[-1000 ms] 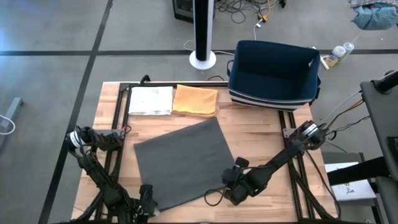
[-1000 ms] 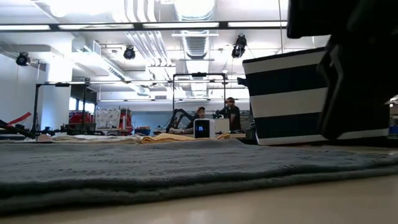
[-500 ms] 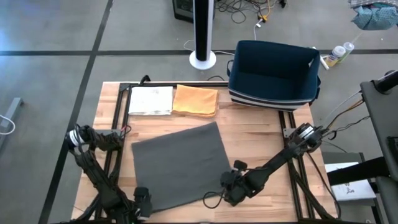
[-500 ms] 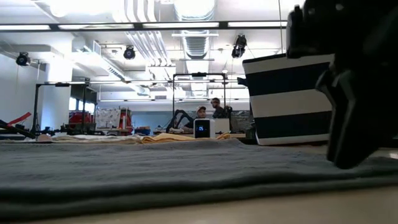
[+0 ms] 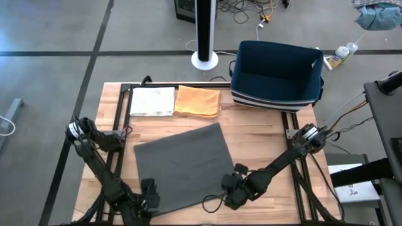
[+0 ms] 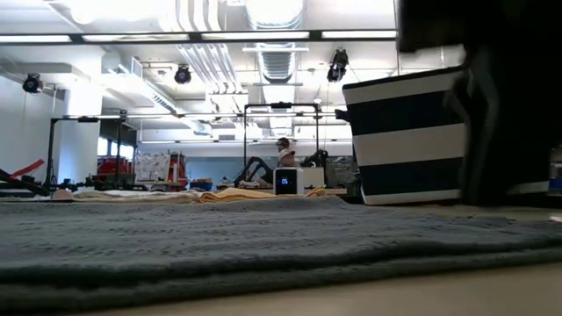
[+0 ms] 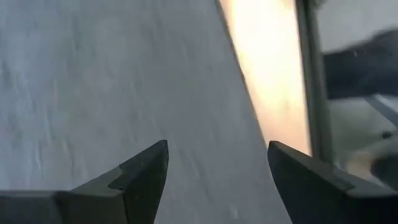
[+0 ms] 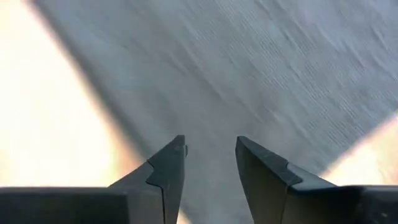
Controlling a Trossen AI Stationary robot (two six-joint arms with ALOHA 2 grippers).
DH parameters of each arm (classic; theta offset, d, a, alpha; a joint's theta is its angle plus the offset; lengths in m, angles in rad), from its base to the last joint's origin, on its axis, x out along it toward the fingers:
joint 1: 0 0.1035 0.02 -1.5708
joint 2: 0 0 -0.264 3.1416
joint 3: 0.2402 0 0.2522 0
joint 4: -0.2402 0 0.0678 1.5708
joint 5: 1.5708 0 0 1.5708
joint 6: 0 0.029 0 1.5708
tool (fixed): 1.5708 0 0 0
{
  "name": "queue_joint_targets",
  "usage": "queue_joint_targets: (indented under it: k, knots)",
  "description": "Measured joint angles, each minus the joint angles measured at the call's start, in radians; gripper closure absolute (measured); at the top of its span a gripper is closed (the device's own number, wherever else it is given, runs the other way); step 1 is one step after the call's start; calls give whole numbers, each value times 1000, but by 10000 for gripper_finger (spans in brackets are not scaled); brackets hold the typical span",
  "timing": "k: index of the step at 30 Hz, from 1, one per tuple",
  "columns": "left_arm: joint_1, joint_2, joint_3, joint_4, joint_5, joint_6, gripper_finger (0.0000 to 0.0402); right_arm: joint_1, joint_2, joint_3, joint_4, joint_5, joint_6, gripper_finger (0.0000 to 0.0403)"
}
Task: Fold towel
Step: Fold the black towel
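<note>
We saw two arms of the same build, both near-black with a matte finish, made of slim straight links joined by thicker, rounded joint housings. Each carried a pale silvery ring at its shoulder joint. Thin dark cables ran along the links and looped loosely near the wrists. The left gripper [image 7: 214,171] ended in two flat, dark grey fingers [image 7: 140,177] with angular tips that tapered to blunt points. The right gripper [image 8: 211,168] had the same dark, wedge-shaped fingers [image 8: 165,171], smooth-faced and sharply bevelled. We could make out no screws or markings.
</note>
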Motion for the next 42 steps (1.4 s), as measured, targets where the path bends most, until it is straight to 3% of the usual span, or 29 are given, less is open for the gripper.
queue_joint_targets:
  k: [4,9,13,18,23,28,32,37,39,42]
  knots:
    - [39,15,-82,161,-5,76,148,15,27,0,42,-1,9,261]
    - [50,28,-200,392,74,93,167,19,78,-8,-15,-41,31,271]
    - [48,27,-250,498,70,40,178,0,77,-8,-157,-26,1,280]
    - [62,32,-260,674,-14,104,182,-57,51,-18,-420,111,-81,289]
    - [124,11,-198,631,-75,235,183,-96,0,-17,-605,159,-83,296]
    - [237,-39,-154,496,-88,343,185,-54,-51,-17,-397,197,-19,302]
    - [333,-79,-175,401,-88,412,185,-3,-27,-36,44,298,-96,305]
    - [466,-92,-264,373,-86,491,185,8,99,-55,552,303,-235,299]
    - [522,-89,-308,382,-64,495,185,4,148,-41,625,293,-245,297]
    - [582,-88,-384,376,-19,467,183,5,189,-21,554,226,-208,294]
